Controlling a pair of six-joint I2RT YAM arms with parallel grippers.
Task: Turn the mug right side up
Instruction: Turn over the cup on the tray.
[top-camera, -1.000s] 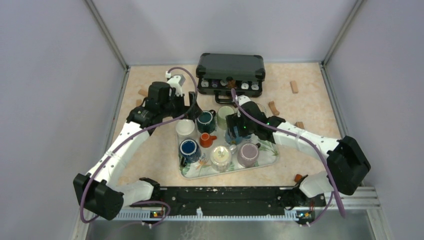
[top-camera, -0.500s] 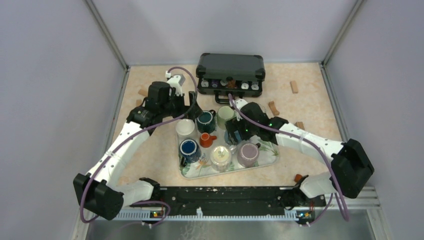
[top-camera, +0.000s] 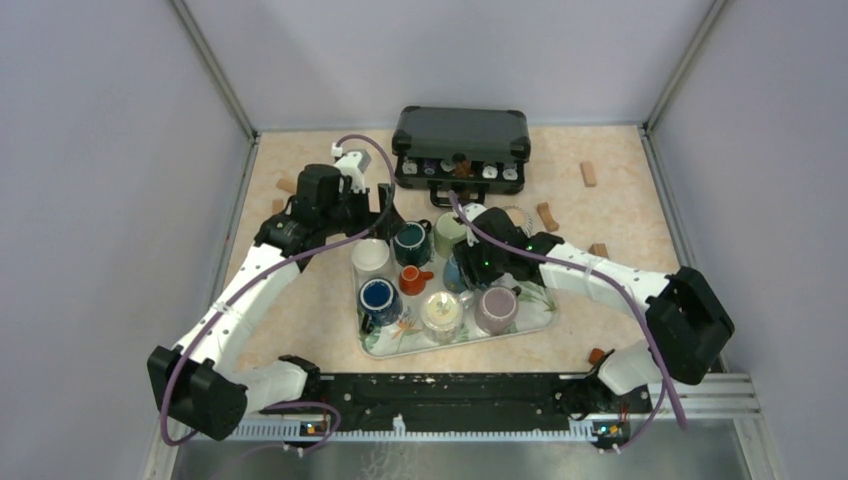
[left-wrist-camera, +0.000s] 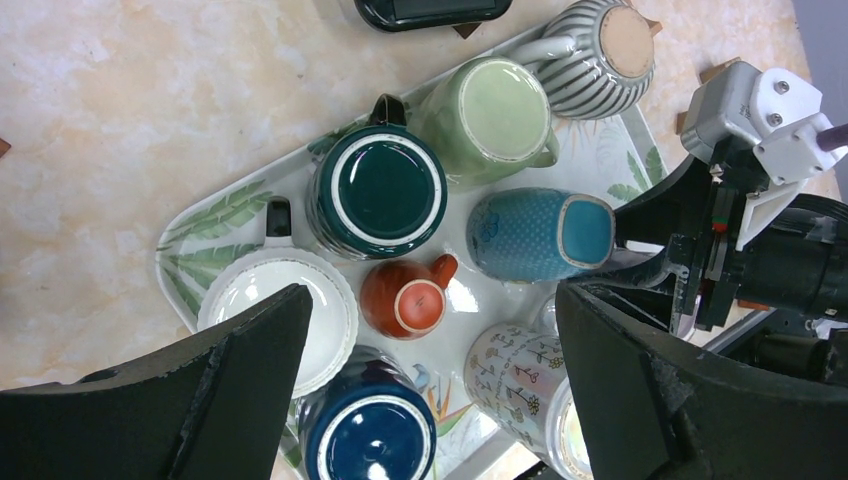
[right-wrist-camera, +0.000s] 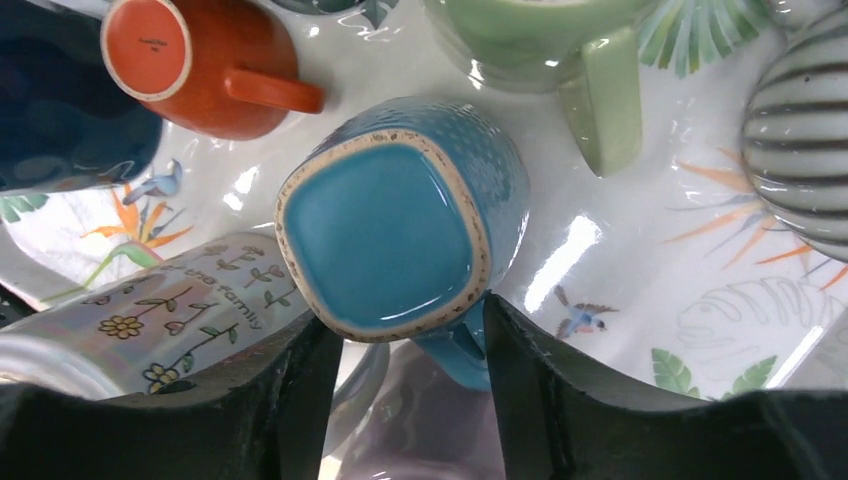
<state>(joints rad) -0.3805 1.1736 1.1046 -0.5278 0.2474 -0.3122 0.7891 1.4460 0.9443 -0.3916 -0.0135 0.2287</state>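
While floral mug (right-wrist-camera: 190, 310) reads "family", L claw (left-wrist-camera: 432, 300) gapes; R claw (right-wrist-camera: 410, 325) straddles blue mug (right-wrist-camera: 385, 240), grip unclear.

A beige marbled table (top-camera: 620, 215) is seen from above. A leaf-printed tray (top-camera: 536, 302) is set on it at centre frame. A black case (top-camera: 461, 135) is placed at upper centre, and small wooden blocks (top-camera: 588, 174) are scattered at right and upper left.

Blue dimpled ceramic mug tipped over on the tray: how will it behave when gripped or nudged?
The blue dimpled ceramic mug has a shiny glaze, so it is probably slippery in the right end effector, though the dimples may help. Its squarish base suggests it won't roll far. The leaf-patterned tray looks glossy, so it likely slides when pushed.
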